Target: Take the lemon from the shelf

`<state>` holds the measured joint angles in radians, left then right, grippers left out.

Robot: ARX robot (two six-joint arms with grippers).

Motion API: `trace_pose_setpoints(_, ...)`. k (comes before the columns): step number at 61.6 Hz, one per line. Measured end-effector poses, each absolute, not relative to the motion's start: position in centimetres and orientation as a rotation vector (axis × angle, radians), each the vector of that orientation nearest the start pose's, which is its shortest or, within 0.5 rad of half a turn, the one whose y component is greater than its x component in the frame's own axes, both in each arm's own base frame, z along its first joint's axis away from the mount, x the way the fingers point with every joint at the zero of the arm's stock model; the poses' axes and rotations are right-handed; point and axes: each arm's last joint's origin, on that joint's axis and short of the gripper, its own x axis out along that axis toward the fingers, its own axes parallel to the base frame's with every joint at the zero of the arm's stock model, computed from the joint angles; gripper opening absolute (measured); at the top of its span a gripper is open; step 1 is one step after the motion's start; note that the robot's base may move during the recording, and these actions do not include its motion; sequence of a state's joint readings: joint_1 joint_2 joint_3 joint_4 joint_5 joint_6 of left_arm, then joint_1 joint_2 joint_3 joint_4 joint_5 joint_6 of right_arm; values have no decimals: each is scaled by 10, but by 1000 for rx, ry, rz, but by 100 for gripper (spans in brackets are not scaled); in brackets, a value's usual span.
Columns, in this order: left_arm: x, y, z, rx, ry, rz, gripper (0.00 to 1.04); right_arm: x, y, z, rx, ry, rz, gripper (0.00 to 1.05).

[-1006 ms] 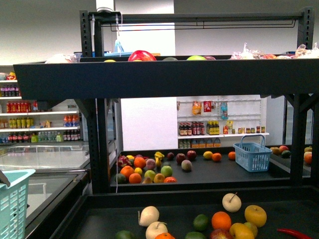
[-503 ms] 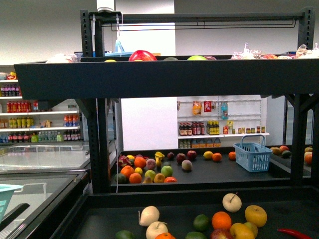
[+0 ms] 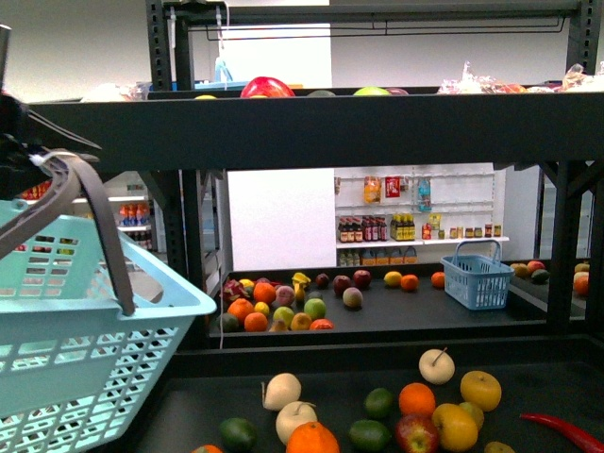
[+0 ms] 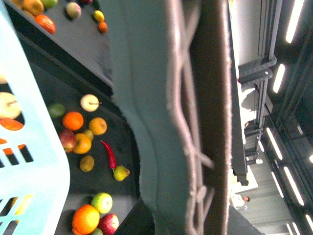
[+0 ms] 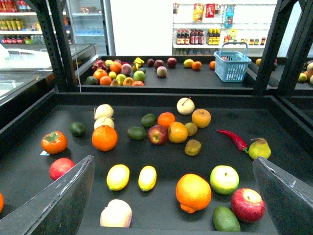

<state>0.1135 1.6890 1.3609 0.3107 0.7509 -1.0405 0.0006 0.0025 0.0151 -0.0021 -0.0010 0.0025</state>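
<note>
1. The right gripper [image 5: 173,159] hangs over the front of the shelf's [image 5: 161,98] lowest tray. Its jaws are spread wide and hold nothing.
2. Just past its fingers, near the tray's front edge, a lemon [image 5: 118,176] lies with a second lemon [image 5: 147,177] just beside it. A big orange [image 5: 193,192] sits near them.
3. At the tray's left edge, the left gripper [image 3: 17,151] is clamped on the grey handle [image 3: 94,217] of a light-blue basket [image 3: 85,349] hanging in the air.
4. A red chilli [image 5: 234,139] lies toward the right edge.
5. Far back, a small blue basket [image 3: 477,278] stands on the tray behind.

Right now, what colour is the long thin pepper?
Red; the long thin pepper shows best in the right wrist view.
</note>
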Motion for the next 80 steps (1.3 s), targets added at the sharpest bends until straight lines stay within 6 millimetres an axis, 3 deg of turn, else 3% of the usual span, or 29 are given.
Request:
trace_pose_setpoints(14, 399, -33, 334, -995, 363, -691, 8, 97, 0, 168, 2, -10, 2, 97)
trace_pose_setpoints(23, 412, -93, 311, -1001, 476, -776, 8, 97, 0, 168, 2, -10, 2, 97)
trace_pose_setpoints(30, 419, -118, 302, -1007, 521, -813, 8, 97, 0, 168, 2, -11, 2, 97)
trace_pose_setpoints(61, 434, -171, 284, -972, 567, -869, 8, 97, 0, 168, 2, -10, 1, 97)
trace_pose_setpoints(68, 434, -172, 284, -966, 566, -870, 8, 103, -2, 162, 156, 287, -72, 97)
trace_pose_setpoints(80, 434, -170, 285, -956, 553, -866, 8, 144, -21, 166, 318, 454, -58, 97)
